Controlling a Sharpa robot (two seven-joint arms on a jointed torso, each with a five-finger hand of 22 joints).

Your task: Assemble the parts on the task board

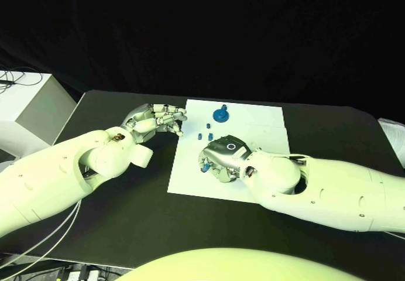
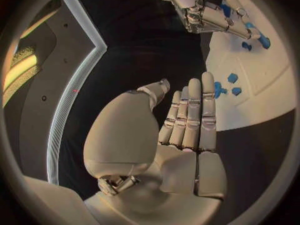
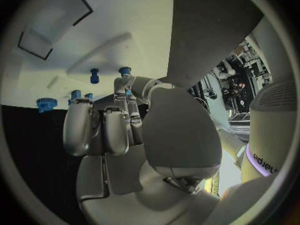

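Several blue parts (image 1: 205, 136) lie loose on the task board (image 1: 263, 129), so we judge assembly barely begun: left hand (image 1: 156, 122) empty, fingers partly curled; right hand (image 1: 221, 157) curled over parts, grip unclear.

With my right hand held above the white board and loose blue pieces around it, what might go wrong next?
1. The right hand is held well above the board with small blue pieces lower than its fingers; a move down may knock them off position.
2. The head view's sight of whatever lies beneath that hand is blocked, so a grasp there is hard to confirm.
3. The left hand hangs at the board's edge; reaching in could crowd the right hand.
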